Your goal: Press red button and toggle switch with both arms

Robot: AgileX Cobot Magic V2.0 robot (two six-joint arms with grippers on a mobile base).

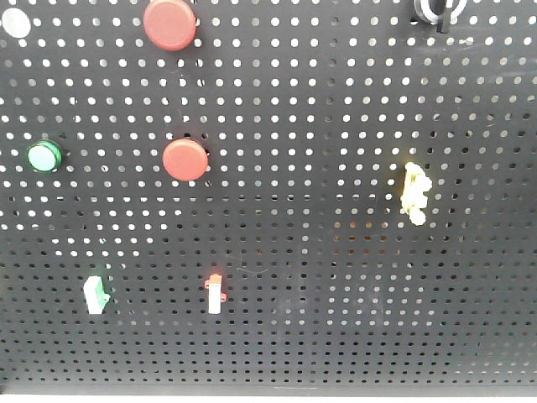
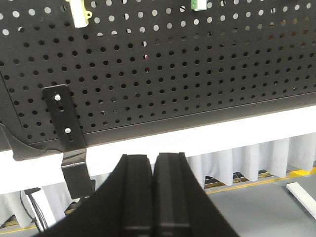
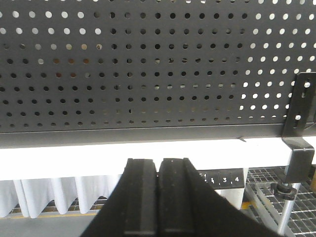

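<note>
We are hovering the left gripper (image 2: 154,163) and right gripper (image 3: 158,165), both pressed together, by the lower edge of the pegboard (image 2: 207,101), risking the wrong red button (image 1: 185,159) or a slip off the toggle switch (image 1: 436,10) top right.

Light comes through from behind the black board (image 1: 336,353). Its holes glow white, brightest in the upper rows of the front view and duller lower down. The red buttons (image 1: 185,159) look slightly washed out, and the yellow piece (image 1: 414,193) is overexposed to pale, soft-edged blotches. In the left wrist view the left gripper (image 2: 153,159) is a flat black mass with almost no detail, only a faint grey sheen along its closed jaws. The white ledge (image 2: 222,131) just above the jaws is blown out. The right gripper (image 3: 159,162), jaws also together, looks the same under an equally featureless ledge. Holes above and right of its jaws blaze, while those above-left stay dim.
</note>
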